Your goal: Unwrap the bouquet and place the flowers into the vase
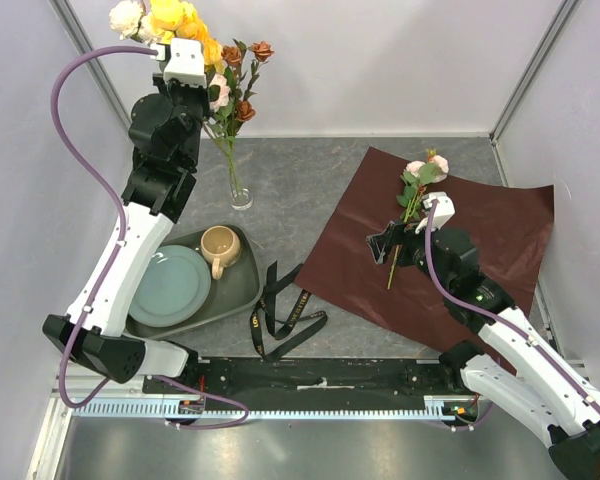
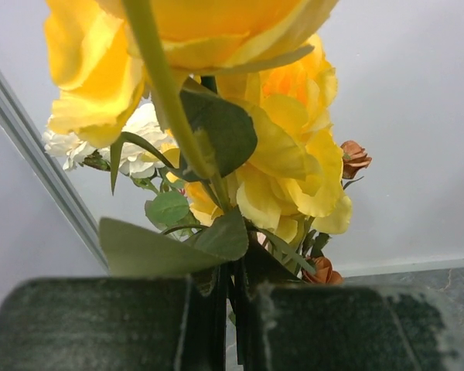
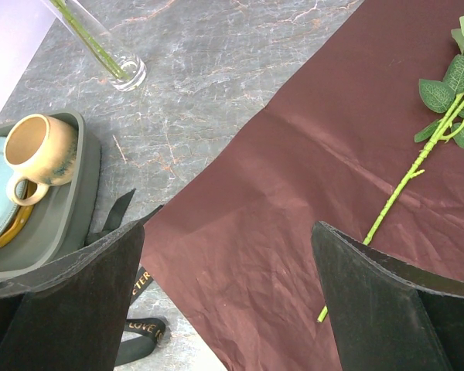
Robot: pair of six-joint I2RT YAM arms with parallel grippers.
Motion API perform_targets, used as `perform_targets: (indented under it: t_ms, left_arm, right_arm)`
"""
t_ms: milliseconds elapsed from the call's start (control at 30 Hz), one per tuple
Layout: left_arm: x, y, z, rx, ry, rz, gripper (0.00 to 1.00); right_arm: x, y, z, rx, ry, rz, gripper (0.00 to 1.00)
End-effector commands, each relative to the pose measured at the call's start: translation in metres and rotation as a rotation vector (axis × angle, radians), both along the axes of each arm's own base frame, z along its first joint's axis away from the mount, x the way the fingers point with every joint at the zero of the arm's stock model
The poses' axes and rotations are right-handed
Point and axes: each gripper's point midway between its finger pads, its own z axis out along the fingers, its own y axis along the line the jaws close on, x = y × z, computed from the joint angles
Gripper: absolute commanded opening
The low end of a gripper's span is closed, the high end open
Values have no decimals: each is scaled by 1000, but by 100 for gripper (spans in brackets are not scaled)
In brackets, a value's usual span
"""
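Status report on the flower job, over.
Left gripper shut on yellow flower stems, high above vase. Right gripper open, over paper beside one pink flower. Ribbon lies aside, nothing blocking.

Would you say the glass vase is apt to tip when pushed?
Probably tippy: the vase is narrow and the flowers tower above it, so it looks top-heavy. Clear glass is likely slippery and breakable. The left gripper, shut on the flowers, could lever it over.
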Motion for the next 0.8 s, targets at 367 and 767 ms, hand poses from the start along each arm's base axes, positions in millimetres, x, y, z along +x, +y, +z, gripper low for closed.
perform_targets:
  t_ms: [367, 767]
  left_arm:
    - [17, -3, -19, -2, 17, 4, 2]
    - [5, -27, 6, 34, -70, -151, 2]
  right_arm:
    - [3, 1, 10, 15, -25, -9, 96]
    - [6, 5, 7, 20, -15, 0, 96]
